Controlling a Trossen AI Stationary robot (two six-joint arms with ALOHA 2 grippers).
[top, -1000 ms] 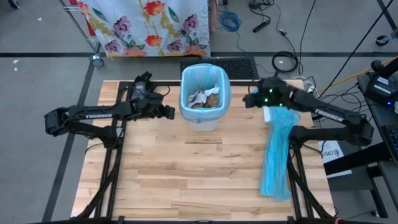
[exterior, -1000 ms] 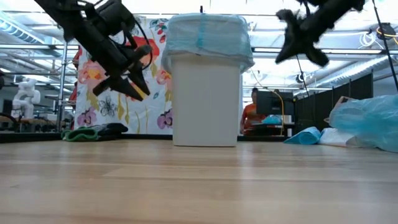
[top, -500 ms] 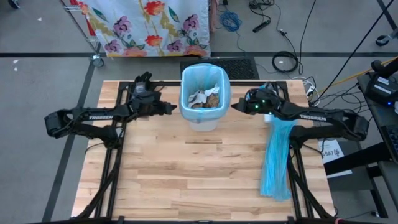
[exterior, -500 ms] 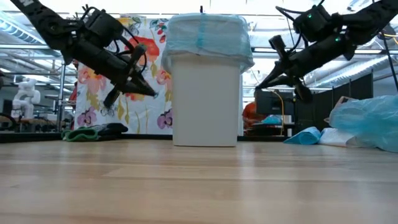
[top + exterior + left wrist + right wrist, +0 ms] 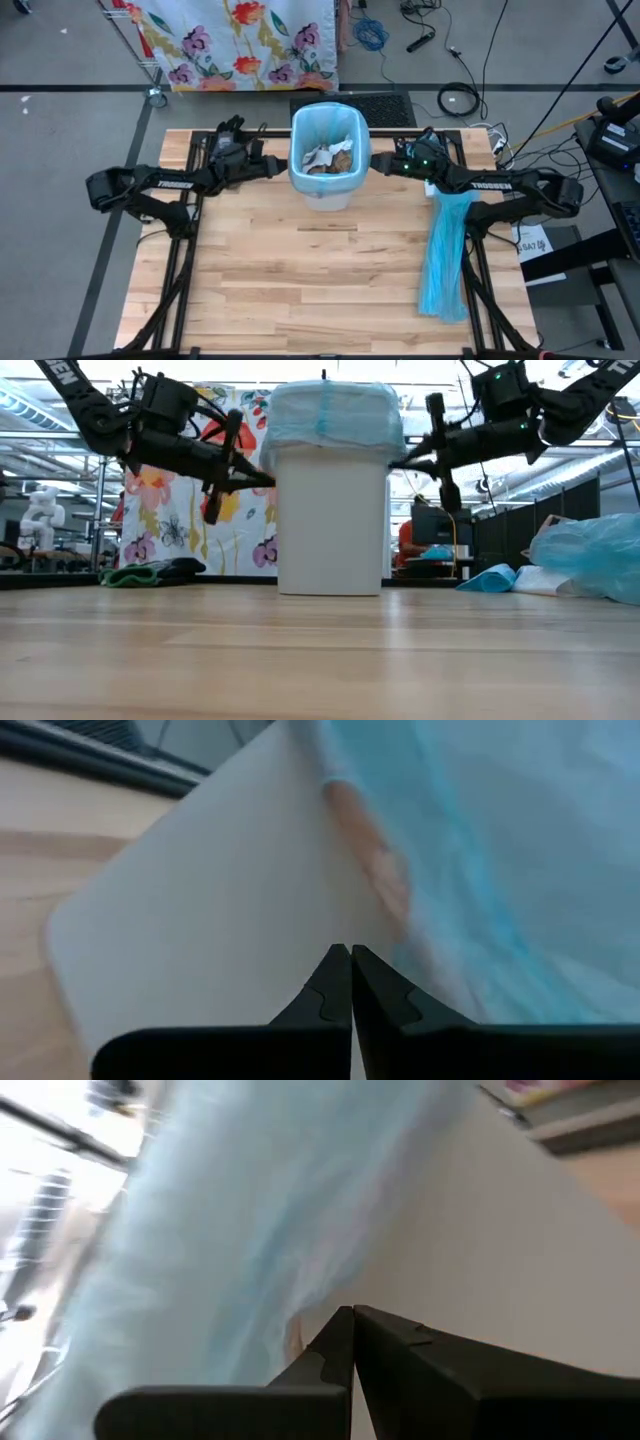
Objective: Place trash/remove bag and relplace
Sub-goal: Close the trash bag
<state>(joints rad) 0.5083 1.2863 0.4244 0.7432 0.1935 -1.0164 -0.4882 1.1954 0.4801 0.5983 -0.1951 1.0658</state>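
Both arms have swung in toward the white rectangular plastic bin (image 5: 329,185) since a second ago, the left claw (image 5: 283,166) snapping shut on the way and now levelled at the bin's left upper wall, the right claw (image 5: 374,166) likewise levelled at the right wall. Left claw: fingers pressed together, tips at the bin wall just below the folded-over hem, nothing visibly pinched. Right claw: fingers closed, tips at the same height opposite, whether any film is caught cannot be told. Item: thin pale-blue plastic bin liner (image 5: 333,415), cuffed over the rim, soft, slippery, easily torn; best taken by the loose hem on two opposite sides and peeled upward. Contents: crumpled wads of brown paper and white tissue (image 5: 328,160), lying well down inside the liner, judged very light, so the filled bag should lift with little force. Also present: long light-blue plastic strip (image 5: 445,250), flat on the wooden bench (image 5: 300,290) under the right arm, limp, probably the replacement liner.
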